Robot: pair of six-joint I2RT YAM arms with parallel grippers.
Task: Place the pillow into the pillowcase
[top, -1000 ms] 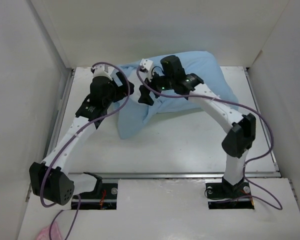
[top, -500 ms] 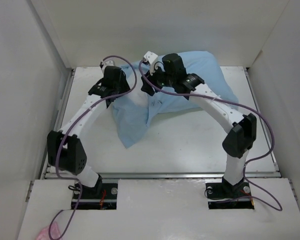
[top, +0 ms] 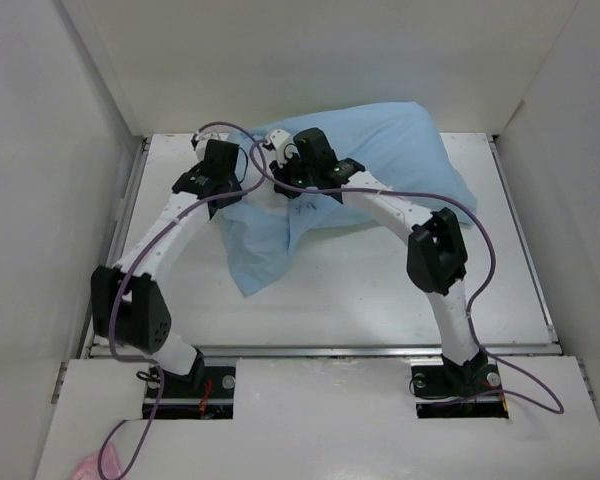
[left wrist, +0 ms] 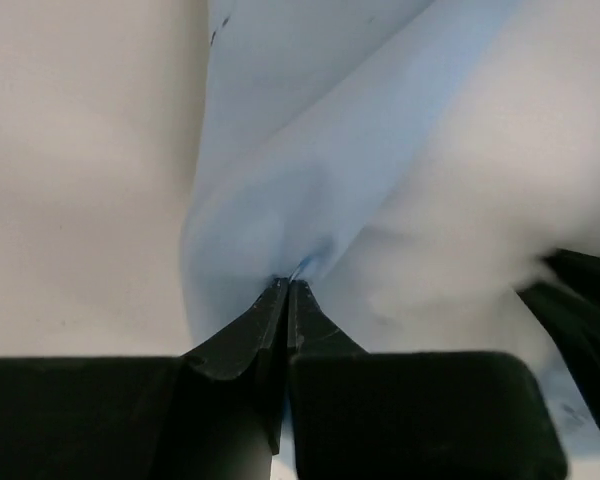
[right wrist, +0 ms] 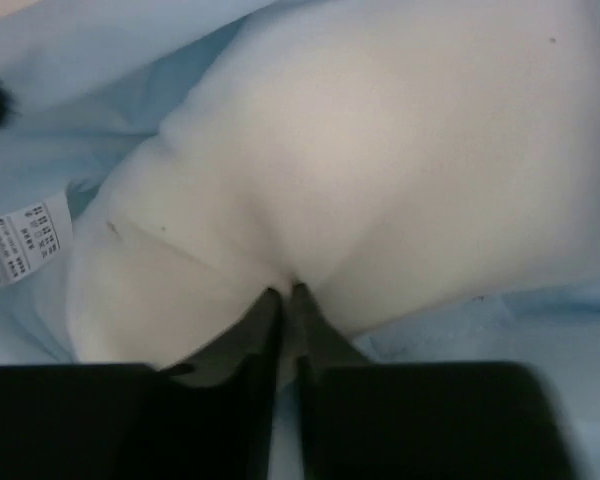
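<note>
The light blue pillowcase lies bulging at the back middle of the table, its loose open end trailing toward the front left. In the right wrist view the white pillow shows in the case's mouth, with blue cloth around it. My right gripper is shut on a pinch of the pillow's skin. My left gripper is shut on a fold of the pillowcase beside the pillow. The two grippers sit close together at the case's mouth.
White walls enclose the table on the left, back and right. A white care label is sewn inside the case. The right gripper's dark finger shows at the edge of the left wrist view. Bare table lies in front of the case.
Both grippers have closed: the left on the pillowcase edge, the right on the pillow. The left arm reached down toward the case's mouth. The right arm's elbow swung left and slightly back.
</note>
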